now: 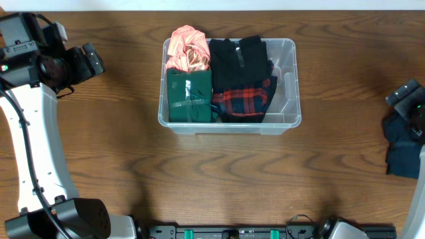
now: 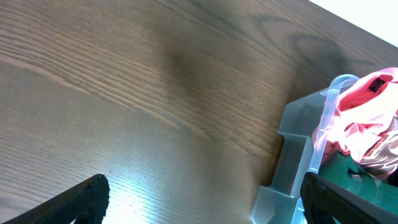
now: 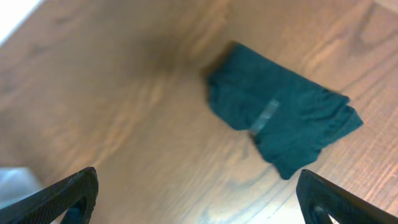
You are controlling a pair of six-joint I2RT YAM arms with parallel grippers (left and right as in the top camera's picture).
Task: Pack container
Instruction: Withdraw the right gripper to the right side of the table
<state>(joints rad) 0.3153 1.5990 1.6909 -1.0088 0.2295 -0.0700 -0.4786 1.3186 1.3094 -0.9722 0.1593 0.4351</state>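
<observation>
The packing is looking well along. The container (image 1: 285,86) is sitting in the middle of the surface (image 1: 99,153), already holding a pink garment (image 1: 188,48), a green folded garment (image 1: 189,96), a black garment (image 1: 238,60) and a red plaid garment (image 1: 244,99). A bare strip is showing along its right side.

One dark teal folded garment (image 3: 280,124) is lying on the surface well to the right of the container, with the right arm hovering over it. The step in hand therefore appears to be fetching this last piece.

The right fingers (image 3: 68,196) are standing spread wide, holding nothing and touching nothing. In the wrist view the garment is lying ahead of them rather than between them. The next move is calling for lowering onto the cloth, straddling a fold and pinching enough layers to lift it as one bundle, then carrying it to the free strip.

The left fingers (image 2: 81,199) are likewise spread wide and empty, hanging above bare surface to the left of the container, apart from it.
</observation>
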